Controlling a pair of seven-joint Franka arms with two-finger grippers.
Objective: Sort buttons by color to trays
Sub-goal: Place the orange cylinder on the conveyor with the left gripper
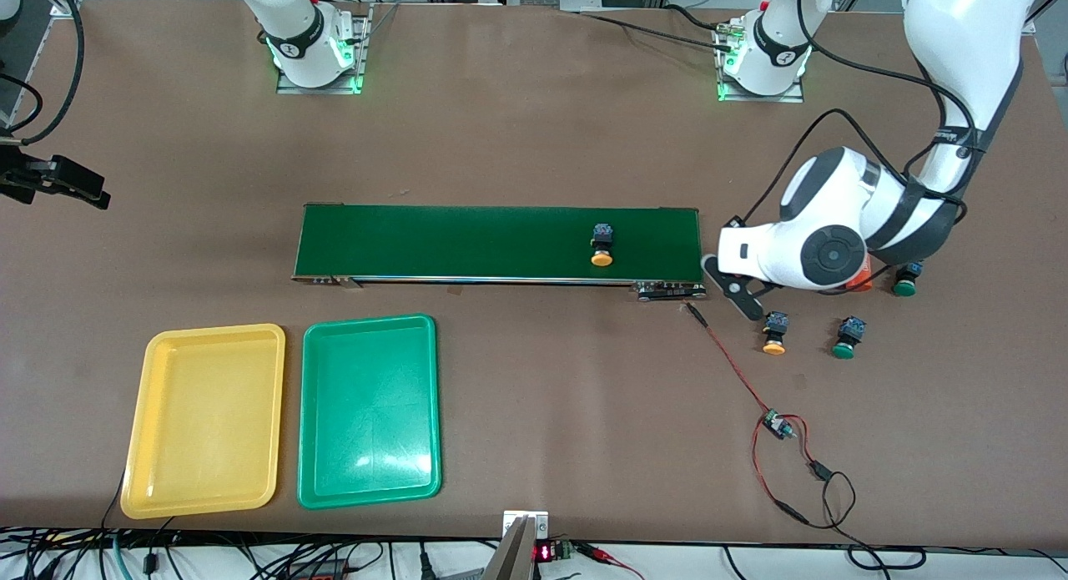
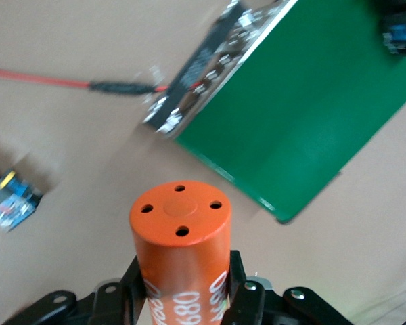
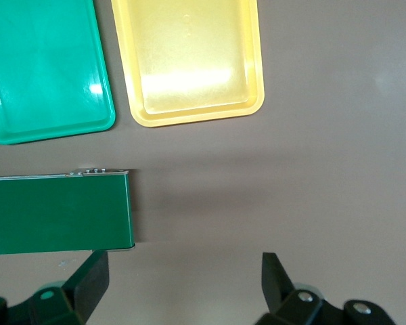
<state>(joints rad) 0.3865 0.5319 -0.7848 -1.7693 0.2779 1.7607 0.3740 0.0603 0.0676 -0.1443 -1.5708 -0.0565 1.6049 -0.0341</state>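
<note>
Orange-capped button lies on conveyor belt; another orange button and two green buttons on desk near left arm's end. Likely light, rigid, glossy caps slippery; grip squarish body. Left pincer clamps orange cylinder; right pincer wide, empty, waiting. Yellow tray, green tray empty.

Even overhead lighting; soft glare on the green tray, a faint shadow beside the conveyor belt, and motion blur around the circuit board.
</note>
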